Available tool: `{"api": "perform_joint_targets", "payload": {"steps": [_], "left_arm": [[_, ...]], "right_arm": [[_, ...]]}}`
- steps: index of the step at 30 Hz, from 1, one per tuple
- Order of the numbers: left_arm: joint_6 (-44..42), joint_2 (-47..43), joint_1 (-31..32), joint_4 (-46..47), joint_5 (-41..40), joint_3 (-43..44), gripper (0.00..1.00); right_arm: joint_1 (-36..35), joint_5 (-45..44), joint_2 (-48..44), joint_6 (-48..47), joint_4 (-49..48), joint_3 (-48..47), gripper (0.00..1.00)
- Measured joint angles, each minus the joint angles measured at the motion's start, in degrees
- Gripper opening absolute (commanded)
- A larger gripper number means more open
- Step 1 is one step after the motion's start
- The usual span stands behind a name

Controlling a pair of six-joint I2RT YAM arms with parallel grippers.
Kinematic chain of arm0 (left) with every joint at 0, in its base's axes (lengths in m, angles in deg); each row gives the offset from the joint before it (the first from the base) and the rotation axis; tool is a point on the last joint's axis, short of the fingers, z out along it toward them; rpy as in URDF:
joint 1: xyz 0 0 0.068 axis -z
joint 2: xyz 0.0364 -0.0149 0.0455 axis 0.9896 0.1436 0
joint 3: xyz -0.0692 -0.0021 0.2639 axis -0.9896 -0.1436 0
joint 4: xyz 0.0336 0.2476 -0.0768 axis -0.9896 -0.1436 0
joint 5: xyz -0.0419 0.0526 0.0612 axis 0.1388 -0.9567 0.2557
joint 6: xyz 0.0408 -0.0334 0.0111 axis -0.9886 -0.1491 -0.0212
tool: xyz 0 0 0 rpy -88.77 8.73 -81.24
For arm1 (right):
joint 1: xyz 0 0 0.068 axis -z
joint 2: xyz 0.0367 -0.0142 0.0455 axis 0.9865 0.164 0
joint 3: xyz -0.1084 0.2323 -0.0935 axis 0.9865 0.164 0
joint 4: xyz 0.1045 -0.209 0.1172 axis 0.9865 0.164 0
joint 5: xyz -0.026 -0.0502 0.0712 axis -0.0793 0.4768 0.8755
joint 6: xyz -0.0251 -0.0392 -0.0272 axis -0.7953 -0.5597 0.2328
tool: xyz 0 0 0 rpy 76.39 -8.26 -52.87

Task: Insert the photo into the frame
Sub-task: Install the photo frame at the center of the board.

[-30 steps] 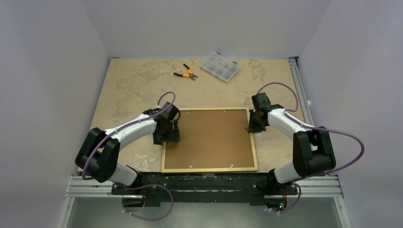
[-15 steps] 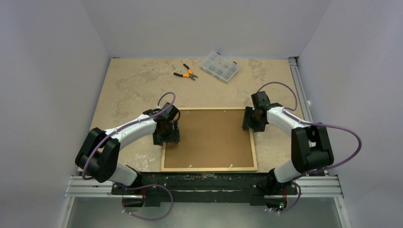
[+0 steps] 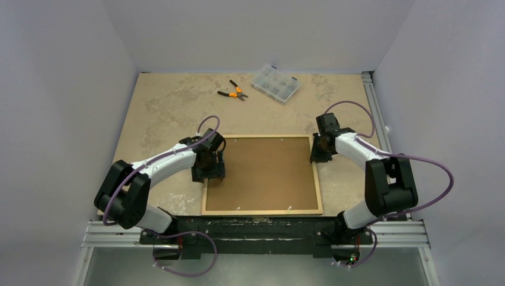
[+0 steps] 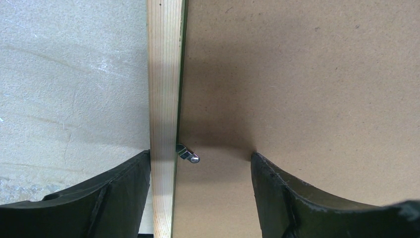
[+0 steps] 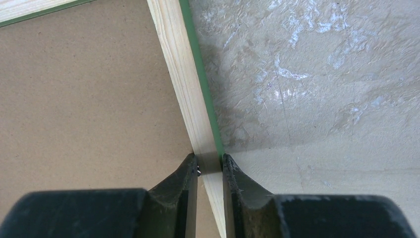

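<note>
The frame (image 3: 262,212) lies face down on the table, pale wood back up, with a brown fibreboard backing sheet (image 3: 262,173) set in it. The photo is hidden. My left gripper (image 3: 208,173) is open and straddles the left rail (image 4: 163,74). A small metal tab (image 4: 188,153) juts out between its fingers (image 4: 124,188). My right gripper (image 5: 209,161) is shut on the frame's right rail (image 5: 179,74), one finger on the backing side and one on the green outer edge. In the top view it (image 3: 316,156) sits near the far right corner.
Orange-handled pliers (image 3: 233,92) and a clear plastic parts box (image 3: 275,83) lie at the far side of the table. An aluminium rail (image 3: 375,113) runs along the right edge. Grey walls close in on three sides.
The right gripper moved inward over the frame's right edge with wider jaws, then came back out and closed on the rail. The left arm has not moved.
</note>
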Motion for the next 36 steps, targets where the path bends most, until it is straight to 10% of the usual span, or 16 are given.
{"api": "perform_joint_targets", "payload": {"steps": [4, 8, 12, 36], "left_arm": [[0.00, 0.00, 0.00, -0.02, 0.00, 0.00, 0.70], [0.00, -0.02, 0.00, -0.02, 0.02, 0.00, 0.71], [-0.04, -0.48, -0.09, 0.07, 0.66, -0.17, 0.71], [-2.51, -0.02, -7.06, 2.75, 12.81, 2.73, 0.71]], "right_arm": [[0.00, 0.04, -0.02, 0.00, 0.02, 0.00, 0.00], [0.02, 0.52, -0.24, -0.02, 0.04, 0.00, 0.45], [-0.13, 3.10, -1.77, 0.46, 0.50, 0.00, 0.64], [-0.20, 9.75, -12.83, 4.04, -0.59, 8.50, 0.64]]}}
